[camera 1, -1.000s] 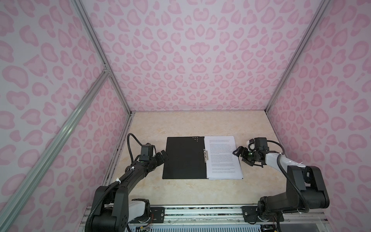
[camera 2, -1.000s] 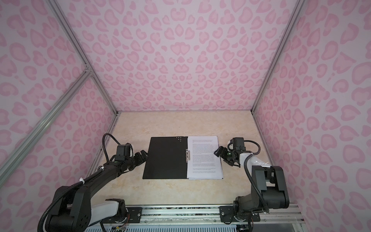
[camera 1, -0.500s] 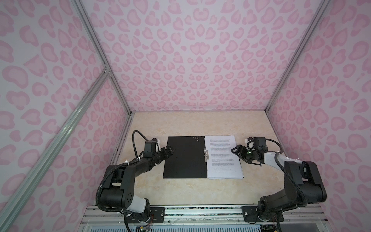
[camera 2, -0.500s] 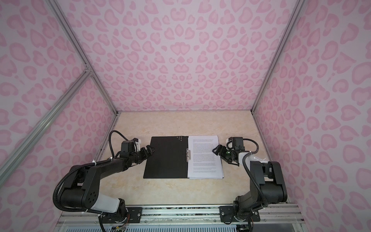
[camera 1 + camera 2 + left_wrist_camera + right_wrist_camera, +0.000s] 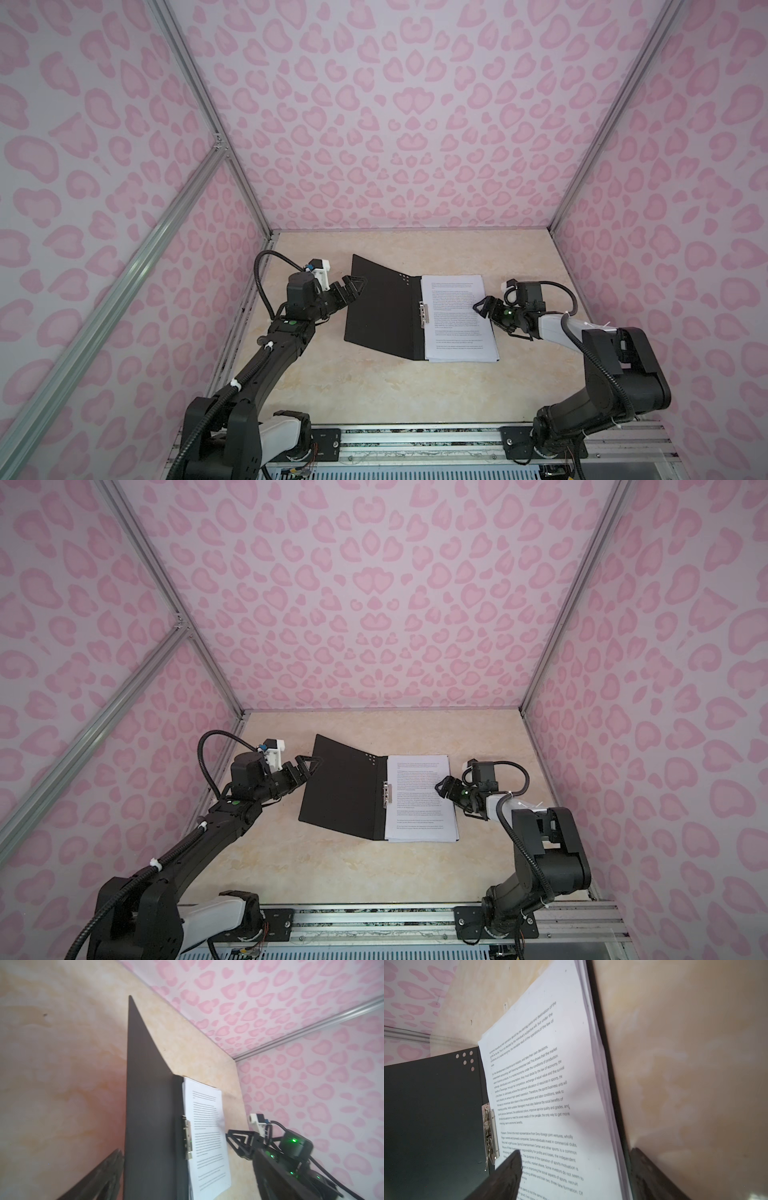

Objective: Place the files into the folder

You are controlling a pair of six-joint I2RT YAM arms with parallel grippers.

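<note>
The folder (image 5: 378, 316) (image 5: 340, 796) lies open on the table, black inside, a metal clip (image 5: 423, 316) (image 5: 490, 1132) at its spine. Its left cover (image 5: 149, 1105) tilts up off the table. My left gripper (image 5: 353, 289) (image 5: 307, 766) is open at that cover's raised outer edge, with one finger (image 5: 110, 1169) showing over its inner face. The files (image 5: 457, 320) (image 5: 419, 800) (image 5: 550, 1084), a stack of printed white sheets, lie on the right half. My right gripper (image 5: 482, 309) (image 5: 577, 1169) is open astride the stack's right edge.
Pink patterned walls (image 5: 415, 124) close in the table on three sides. An aluminium rail (image 5: 415, 440) with both arm bases runs along the front. Bare tabletop (image 5: 395, 395) lies between the folder and the rail.
The left cover lay flat before and now tilts up, the left gripper having risen at its edge. The right gripper has crept slightly left over the files.
</note>
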